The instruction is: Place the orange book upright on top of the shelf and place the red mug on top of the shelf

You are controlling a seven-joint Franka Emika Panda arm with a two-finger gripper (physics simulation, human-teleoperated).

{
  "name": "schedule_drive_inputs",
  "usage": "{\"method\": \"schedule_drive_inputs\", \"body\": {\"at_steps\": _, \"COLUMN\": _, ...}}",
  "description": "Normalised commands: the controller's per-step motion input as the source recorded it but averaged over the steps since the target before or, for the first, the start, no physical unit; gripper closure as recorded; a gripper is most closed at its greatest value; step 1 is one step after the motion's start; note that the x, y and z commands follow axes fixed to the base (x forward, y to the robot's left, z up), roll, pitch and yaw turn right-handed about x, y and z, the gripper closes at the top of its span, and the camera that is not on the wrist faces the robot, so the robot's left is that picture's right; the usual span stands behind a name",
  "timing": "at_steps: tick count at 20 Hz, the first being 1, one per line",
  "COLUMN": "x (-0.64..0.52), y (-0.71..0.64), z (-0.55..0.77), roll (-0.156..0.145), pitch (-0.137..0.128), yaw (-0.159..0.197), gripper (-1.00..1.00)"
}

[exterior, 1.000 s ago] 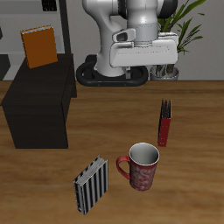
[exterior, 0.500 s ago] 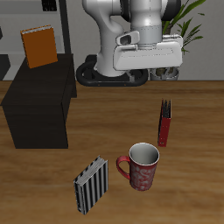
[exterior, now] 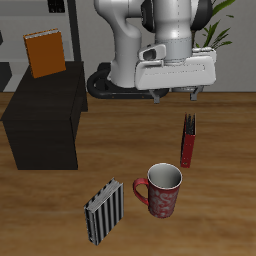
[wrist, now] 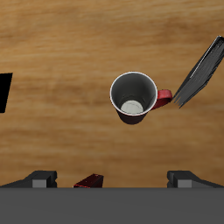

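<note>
The orange book [exterior: 43, 53] stands upright on the flat top of the black shelf [exterior: 45, 120], at its back. The red mug [exterior: 160, 190] stands upright on the wooden table near the front edge, its grey-white inside showing, and its handle points toward the striped book. In the wrist view the red mug [wrist: 133, 96] lies straight below the camera, and a corner of something black [wrist: 4, 92] shows at the frame's edge. My gripper [exterior: 176, 96] hangs high above the table, farther back than the mug. It is open, and nothing sits between its fingertips [wrist: 35, 179].
A dark red book [exterior: 188, 140] stands on edge behind the mug, almost under the gripper. A black-and-white striped book [exterior: 102, 210] leans beside the mug near the front edge. A potted plant [exterior: 205, 40] stands at the back by the robot's base.
The gripper has shifted sideways, away from the shelf toward the spot above the dark red book, and dropped a little. The books and the mug have not moved.
</note>
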Motion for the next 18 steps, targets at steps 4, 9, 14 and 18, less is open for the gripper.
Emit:
{"method": "schedule_drive_inputs", "body": {"at_steps": 4, "x": 0.32, "y": -0.03, "z": -0.08, "roll": -0.022, "pitch": 0.004, "yaw": 0.038, "gripper": -1.00}}
{"method": "schedule_drive_inputs", "body": {"at_steps": 9, "x": 0.54, "y": 0.01, "z": -0.27, "roll": 0.004, "pitch": 0.078, "yaw": 0.045, "gripper": -1.00}}
{"method": "schedule_drive_inputs", "body": {"at_steps": 14, "x": 0.23, "y": 0.03, "z": -0.07, "roll": 0.036, "pitch": 0.032, "yaw": 0.027, "gripper": -1.00}}
{"method": "schedule_drive_inputs", "body": {"at_steps": 18, "x": 0.36, "y": 0.12, "z": -0.12, "roll": 0.033, "pitch": 0.044, "yaw": 0.001, "gripper": -1.00}}
